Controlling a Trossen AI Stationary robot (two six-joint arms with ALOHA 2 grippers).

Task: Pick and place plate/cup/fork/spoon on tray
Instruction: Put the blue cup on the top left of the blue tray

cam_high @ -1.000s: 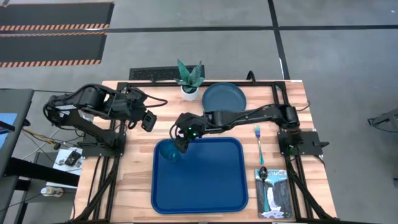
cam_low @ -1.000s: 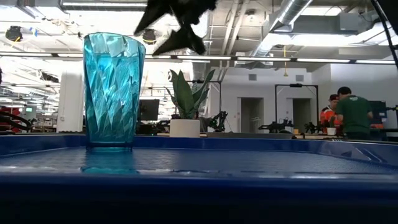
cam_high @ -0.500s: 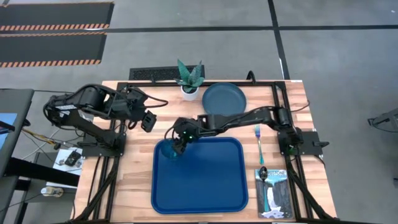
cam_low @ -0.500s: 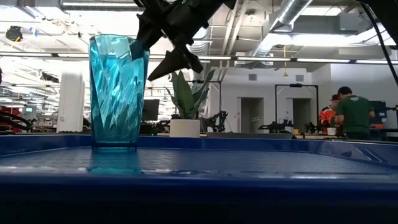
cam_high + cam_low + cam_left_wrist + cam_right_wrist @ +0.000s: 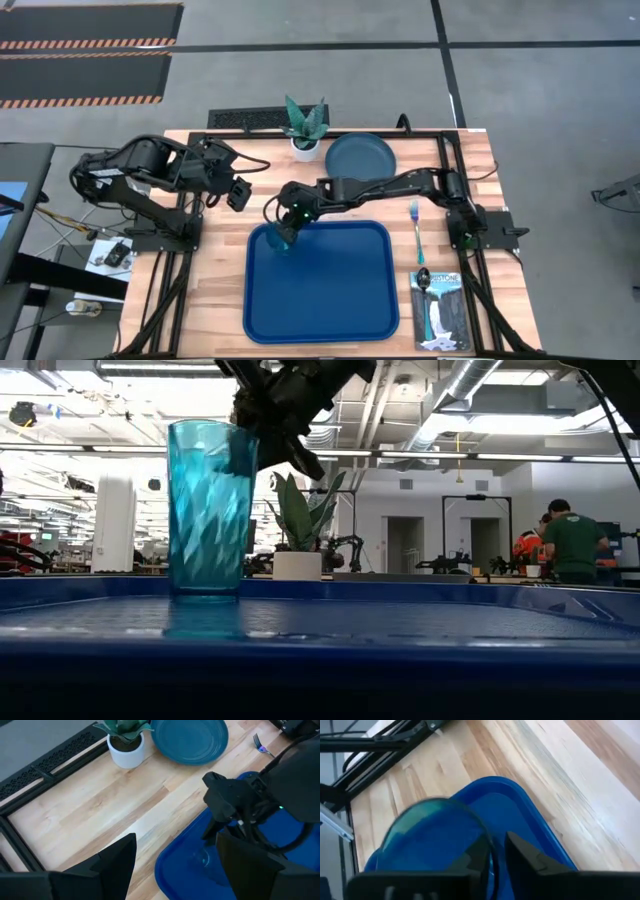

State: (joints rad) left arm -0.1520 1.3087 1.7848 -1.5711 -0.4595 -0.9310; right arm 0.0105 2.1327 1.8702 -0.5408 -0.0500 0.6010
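Right hand (image 5: 283, 234) pinching cup (image 5: 209, 508) rim, cup upright on tray (image 5: 330, 300). Left hand (image 5: 238, 194) spread. Readable writing: "STONE" on the packet.

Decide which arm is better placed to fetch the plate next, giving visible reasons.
Probably the right. The right gripper is at the cup on the tray, and its arm passes just beside the plate. The left gripper waits off the tray's far left corner, farther away.

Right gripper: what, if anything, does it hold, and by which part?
The right gripper pinches the cup by its rim; the cup stands on the tray.
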